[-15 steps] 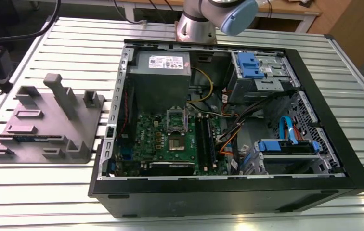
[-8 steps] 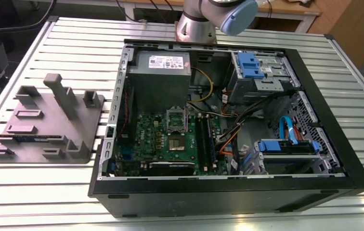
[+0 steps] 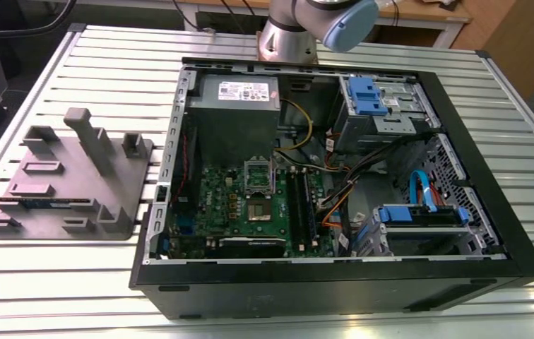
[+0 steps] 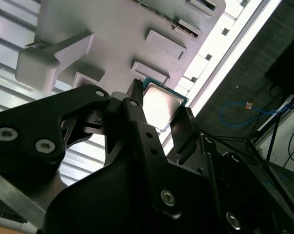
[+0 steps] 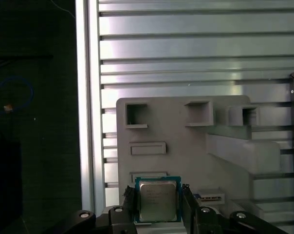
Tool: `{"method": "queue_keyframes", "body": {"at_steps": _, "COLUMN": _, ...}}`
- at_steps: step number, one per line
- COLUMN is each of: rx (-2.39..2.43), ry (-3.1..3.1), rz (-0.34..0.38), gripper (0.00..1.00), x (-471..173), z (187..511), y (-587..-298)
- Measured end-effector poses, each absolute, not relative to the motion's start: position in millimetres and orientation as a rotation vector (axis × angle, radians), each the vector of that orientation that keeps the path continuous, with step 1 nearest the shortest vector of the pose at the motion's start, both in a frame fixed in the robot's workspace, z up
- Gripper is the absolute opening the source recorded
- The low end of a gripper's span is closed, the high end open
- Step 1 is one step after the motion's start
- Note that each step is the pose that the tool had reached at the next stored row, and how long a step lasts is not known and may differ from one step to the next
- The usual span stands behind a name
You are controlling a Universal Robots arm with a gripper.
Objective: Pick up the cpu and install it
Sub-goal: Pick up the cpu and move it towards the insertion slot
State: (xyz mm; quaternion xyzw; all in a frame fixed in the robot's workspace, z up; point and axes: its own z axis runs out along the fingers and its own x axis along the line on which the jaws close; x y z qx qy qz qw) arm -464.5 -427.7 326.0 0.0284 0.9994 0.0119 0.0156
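Observation:
The cpu (image 5: 158, 199) is a small square chip with a silvery top and a greenish rim. It sits between the two black fingers of my gripper (image 5: 158, 204), which is shut on its opposite edges. In the second wrist view the cpu (image 4: 162, 103) is again clamped by the gripper (image 4: 160, 105), hanging well above the grey holder tray (image 4: 113, 29). That tray (image 5: 186, 146) lies on the slatted table below the chip. The open metal socket frame (image 3: 259, 176) stands on the green motherboard (image 3: 239, 208) inside the computer case.
The open black computer case (image 3: 342, 282) holds a power supply (image 3: 236, 95), blue drive brackets (image 3: 366, 92) and loose cables (image 3: 342, 183). The grey tray (image 3: 64, 180) with upright posts lies at the exterior view's left on the slatted metal table (image 3: 107, 63). The arm's base (image 3: 291, 35) stands behind the case.

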Motion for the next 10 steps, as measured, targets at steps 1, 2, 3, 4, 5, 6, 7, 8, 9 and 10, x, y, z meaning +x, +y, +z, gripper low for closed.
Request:
{"method": "queue_keyframes", "body": {"at_steps": 1, "rx": 0.088, "ry": 3.109, "rz": 0.037, "gripper": 0.47, "x": -464.5, "z": 326.4, "y": -427.7}}
{"method": "queue_keyframes", "body": {"at_steps": 2, "rx": 0.088, "ry": 3.109, "rz": 0.037, "gripper": 0.47, "x": -464.5, "z": 326.6, "y": -427.6}}
{"method": "queue_keyframes", "body": {"at_steps": 3, "rx": 0.088, "ry": 3.109, "rz": 0.037, "gripper": 0.47, "x": -464.5, "z": 328.0, "y": -427.6}}
{"method": "queue_keyframes", "body": {"at_steps": 4, "rx": 0.088, "ry": 3.109, "rz": 0.037, "gripper": 0.47, "x": -464.5, "z": 329.2, "y": -427.6}}
{"method": "queue_keyframes", "body": {"at_steps": 5, "rx": 0.088, "ry": 3.109, "rz": 0.037, "gripper": 0.47, "x": -464.5, "z": 329.3, "y": -427.6}}
{"method": "queue_keyframes", "body": {"at_steps": 6, "rx": 0.088, "ry": 3.109, "rz": 0.037, "gripper": 0.47, "x": -464.5, "z": 329.5, "y": -427.6}}
{"method": "queue_keyframes", "body": {"at_steps": 7, "rx": 0.088, "ry": 3.109, "rz": 0.037, "gripper": 0.47, "x": -464.5, "z": 329.8, "y": -427.6}}
{"method": "queue_keyframes", "body": {"at_steps": 8, "rx": 0.088, "ry": 3.109, "rz": 0.037, "gripper": 0.47, "x": -464.6, "z": 330.1, "y": -427.6}}
{"method": "queue_keyframes", "body": {"at_steps": 9, "rx": 0.088, "ry": 3.109, "rz": 0.037, "gripper": 0.47, "x": -464.6, "z": 330.4, "y": -427.7}}
{"method": "queue_keyframes", "body": {"at_steps": 10, "rx": 0.088, "ry": 3.109, "rz": 0.037, "gripper": 0.47, "x": -464.5, "z": 330.8, "y": -427.6}}
